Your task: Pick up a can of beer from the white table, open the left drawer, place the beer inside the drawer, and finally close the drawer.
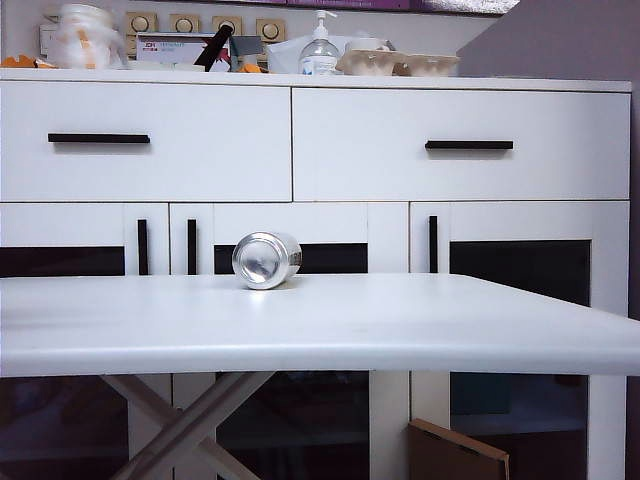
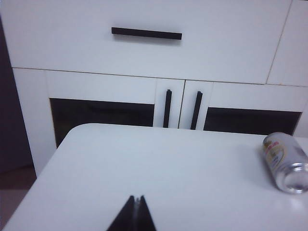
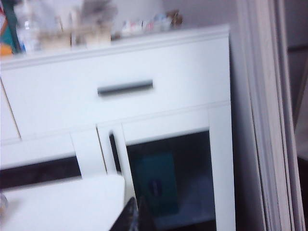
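One can of beer lying on its side on the white table, shiny round end facing near, toward the far edge and a bit left of centre. Clear tabletop all round it; nothing else on the surface. Table's near edge thick and rounded, far-left corner rounded too.

Left gripper well above the near-left part of the table, jaws pressed together, holding nothing. Can well off to its right, wide bare surface between.

Right gripper near the table's right corner, fingers shut tight, nothing held; view blurred. Open gap between that corner and the cabinet.

Two drawers: left drawer shut, one horizontal black bar handle; right drawer shut, same kind of handle. Below, three vertical black door handles visible on the glass-fronted doors.

Cabinet top cluttered: one pump bottle, egg cartons, other items unclear. Crossed table legs below, one cardboard piece at floor level, right.
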`<state>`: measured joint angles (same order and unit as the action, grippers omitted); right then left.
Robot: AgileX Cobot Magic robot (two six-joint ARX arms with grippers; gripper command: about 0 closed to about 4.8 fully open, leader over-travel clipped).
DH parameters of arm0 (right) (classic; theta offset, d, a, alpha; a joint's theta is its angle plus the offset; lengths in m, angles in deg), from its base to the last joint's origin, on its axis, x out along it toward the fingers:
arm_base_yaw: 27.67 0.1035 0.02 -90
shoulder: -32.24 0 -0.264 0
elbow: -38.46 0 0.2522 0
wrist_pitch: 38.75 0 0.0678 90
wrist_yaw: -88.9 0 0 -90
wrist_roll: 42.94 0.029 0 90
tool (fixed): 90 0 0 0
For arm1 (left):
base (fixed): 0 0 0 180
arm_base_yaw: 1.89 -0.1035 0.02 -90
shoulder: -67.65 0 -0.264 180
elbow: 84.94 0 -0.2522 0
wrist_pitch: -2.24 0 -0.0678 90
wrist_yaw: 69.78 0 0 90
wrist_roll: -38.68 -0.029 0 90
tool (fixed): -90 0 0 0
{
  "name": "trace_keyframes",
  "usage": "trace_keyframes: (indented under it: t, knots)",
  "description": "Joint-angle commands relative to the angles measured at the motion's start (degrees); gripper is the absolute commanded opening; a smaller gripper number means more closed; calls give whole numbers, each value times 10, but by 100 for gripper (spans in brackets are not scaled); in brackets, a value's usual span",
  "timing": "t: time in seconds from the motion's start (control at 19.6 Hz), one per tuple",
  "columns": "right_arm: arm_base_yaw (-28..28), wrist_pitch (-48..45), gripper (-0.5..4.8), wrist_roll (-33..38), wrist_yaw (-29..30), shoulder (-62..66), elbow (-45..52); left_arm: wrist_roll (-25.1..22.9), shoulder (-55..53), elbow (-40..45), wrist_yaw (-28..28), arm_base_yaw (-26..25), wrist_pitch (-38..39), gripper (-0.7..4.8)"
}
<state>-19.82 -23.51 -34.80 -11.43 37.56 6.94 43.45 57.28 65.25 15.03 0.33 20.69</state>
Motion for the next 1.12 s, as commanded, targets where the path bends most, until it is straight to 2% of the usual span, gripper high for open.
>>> trace_keyframes:
  t: [0.05, 0.2, 0.46, 0.51, 0.82, 0.92, 1.02, 1.12]
  knots:
    - [0, 17, -5, 3, 18, 85, -89, 2, -94, -79, 3, -2, -10, -6]
    - [0, 17, -5, 3, 72, 201, -204, 1, -214, -189, 55, -2, 13, -6]
    - [3, 61, -5, 21, 103, 338, -355, -41, -367, -350, 81, -1, 130, -6]
    - [4, 73, -5, 26, 114, 376, -397, -44, -396, -386, 103, -1, 150, -6]
    - [4, 97, -5, 30, 214, 506, -537, -43, -446, -507, 200, -1, 202, -6]
    - [4, 128, -5, 57, 251, 551, -581, -45, -447, -530, 219, -1, 229, -6]
    - [42, 153, -5, 75, 253, 608, -630, -76, -451, -561, 231, -1, 280, -6]
    - [73, 154, -5, 117, 254, 646, -662, -80, -453, -583, 231, 1, 290, -6]
